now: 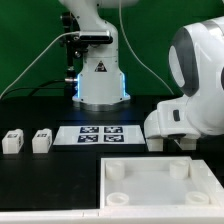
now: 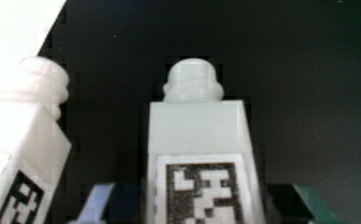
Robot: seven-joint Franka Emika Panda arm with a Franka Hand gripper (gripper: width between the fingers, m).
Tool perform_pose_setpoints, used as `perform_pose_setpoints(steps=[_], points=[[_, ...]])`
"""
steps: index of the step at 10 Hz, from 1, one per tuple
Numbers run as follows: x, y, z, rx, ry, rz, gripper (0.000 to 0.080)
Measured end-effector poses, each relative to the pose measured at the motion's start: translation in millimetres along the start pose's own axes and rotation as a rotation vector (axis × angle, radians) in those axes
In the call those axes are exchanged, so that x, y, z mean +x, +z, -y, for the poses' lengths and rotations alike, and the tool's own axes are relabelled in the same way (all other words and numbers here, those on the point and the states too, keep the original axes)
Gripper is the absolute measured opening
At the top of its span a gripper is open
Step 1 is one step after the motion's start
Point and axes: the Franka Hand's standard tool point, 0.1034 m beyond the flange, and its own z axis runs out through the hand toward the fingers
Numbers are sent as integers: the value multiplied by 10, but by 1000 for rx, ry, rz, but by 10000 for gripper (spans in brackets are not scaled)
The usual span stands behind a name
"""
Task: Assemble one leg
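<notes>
In the wrist view a white leg (image 2: pixel 198 130) stands on the black table, with a rounded peg on its end and a black-and-white tag on its near face. My gripper (image 2: pixel 209 205) is closed on this leg, one finger on each side, with the pads (image 2: pixel 109 200) pressing on the leg. A second leg (image 2: pixel 26 120) stands close beside it. In the exterior view two more legs (image 1: pixel 12 141) (image 1: pixel 41 141) sit at the exterior view's left. There the gripper is hidden behind the arm's white wrist housing (image 1: pixel 190 100).
The large white square board (image 1: pixel 165 185) with round corner sockets lies at the front. The marker board (image 1: pixel 100 134) lies flat in the middle. The robot base (image 1: pixel 98 80) stands at the back, with cables on the table.
</notes>
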Motion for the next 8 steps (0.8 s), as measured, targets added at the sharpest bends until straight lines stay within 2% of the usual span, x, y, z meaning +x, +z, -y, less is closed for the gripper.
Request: perform_pose_setpoints(steps=[4,5,6,7,8], points=[[5,-16,-11,2,0,-3,290],[-18,-170,-71,-5,-25,-16,290],[-78,-424,-138,-6,-45,-53,290],[-175,-613,-227,0,-52,-36,290],[-138,-818,-293,11,-63,-100,290]])
